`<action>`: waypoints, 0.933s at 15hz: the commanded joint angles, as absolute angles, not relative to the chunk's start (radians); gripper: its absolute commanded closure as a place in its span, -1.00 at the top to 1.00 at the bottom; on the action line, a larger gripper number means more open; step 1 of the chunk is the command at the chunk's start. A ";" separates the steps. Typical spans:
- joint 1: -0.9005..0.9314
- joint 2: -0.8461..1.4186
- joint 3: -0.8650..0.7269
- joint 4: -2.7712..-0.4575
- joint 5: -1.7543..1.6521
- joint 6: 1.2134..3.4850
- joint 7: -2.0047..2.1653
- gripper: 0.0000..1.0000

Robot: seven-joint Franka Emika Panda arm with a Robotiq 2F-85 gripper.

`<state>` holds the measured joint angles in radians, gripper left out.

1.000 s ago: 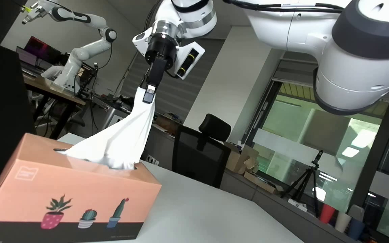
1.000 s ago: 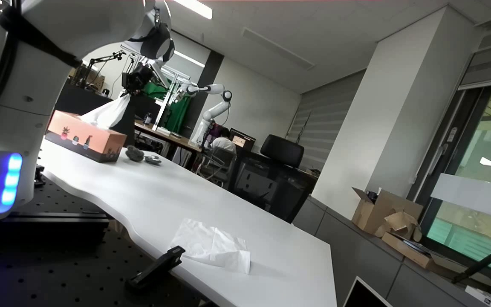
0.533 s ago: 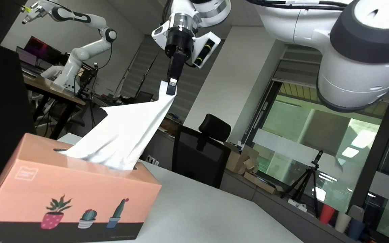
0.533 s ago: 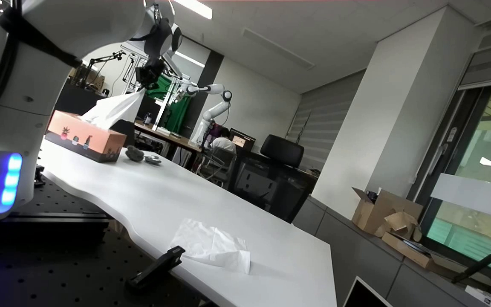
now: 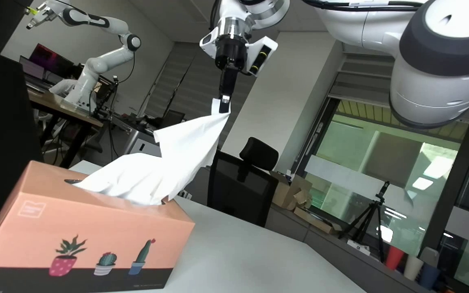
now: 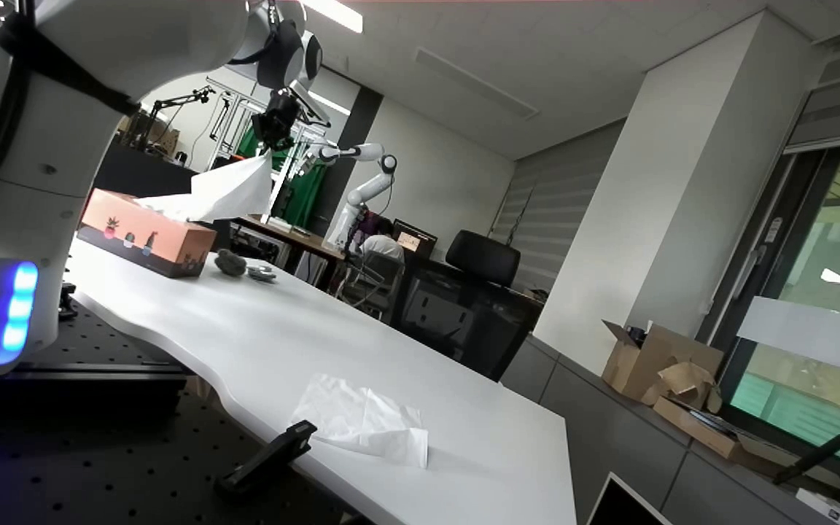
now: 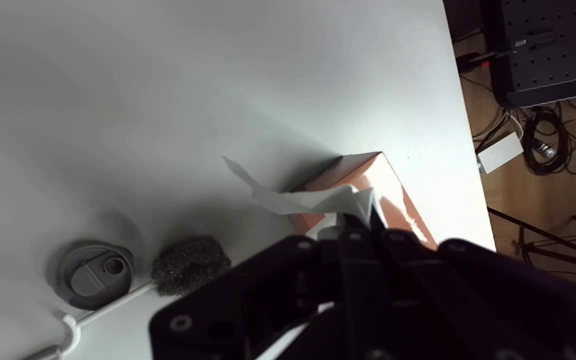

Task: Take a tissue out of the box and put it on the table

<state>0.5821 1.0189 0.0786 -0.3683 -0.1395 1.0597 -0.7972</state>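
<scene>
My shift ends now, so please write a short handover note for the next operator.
Gripper: shut on the tissue, near its upper end.
Tissue box: on the table; tissue reaches down to it, one sheet or two, unclear.
Loose sheet: also on the table.
Done: tissue gripped, at least partly drawn out.
Left: pull it free, lay it on the table, release.

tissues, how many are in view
2 clearly: a held tissue in the claw, a loose tissue on the table. Whether white paper at the box is another, I cannot tell; more may hide inside.
</scene>
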 commanded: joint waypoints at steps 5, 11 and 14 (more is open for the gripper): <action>0.562 0.975 0.075 -0.400 -0.143 1.075 -0.764 -0.98; 0.563 0.977 0.076 -0.398 -0.143 1.073 -0.761 -0.98; 0.563 0.979 0.076 -0.394 -0.143 1.071 -0.761 -0.98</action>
